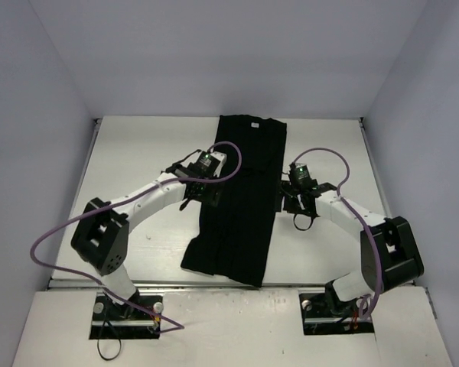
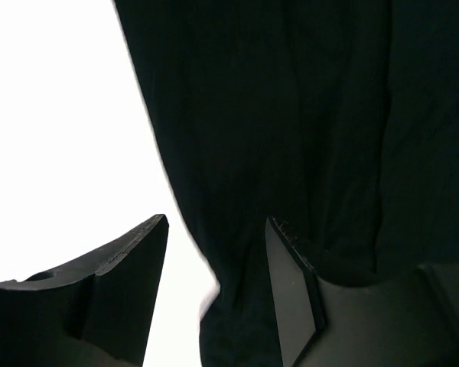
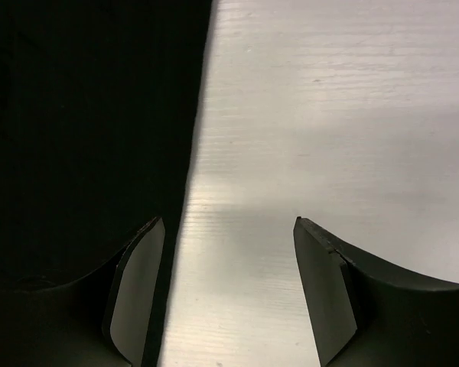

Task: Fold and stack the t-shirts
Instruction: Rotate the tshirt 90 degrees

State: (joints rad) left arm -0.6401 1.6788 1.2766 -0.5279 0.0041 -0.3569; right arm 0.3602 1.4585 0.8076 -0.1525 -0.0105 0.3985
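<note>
T-shirt (image 1: 241, 199) strip, bare worktop (image 1: 138, 153) flanking both long edges.
Only my wrist views show left hand (image 2: 216, 229) and right hand (image 3: 229, 229) spread, empty, astride them.

1. Left wrist cam: the t-shirt (image 2: 291, 115) runs off the top, right and bottom edges, so it's just dark wrinkly cloth. The table (image 2: 53, 115) is blown out to plain white.
2. Right wrist cam: the t-shirt is chopped by the left and top edges.
3. Top cam: the left gripper (image 1: 204, 189) is black on black over the t-shirt's left edge, so I can't make out its fingertips.
4. The pale mark (image 1: 254, 122) at the collar is too tiny to read.
</note>
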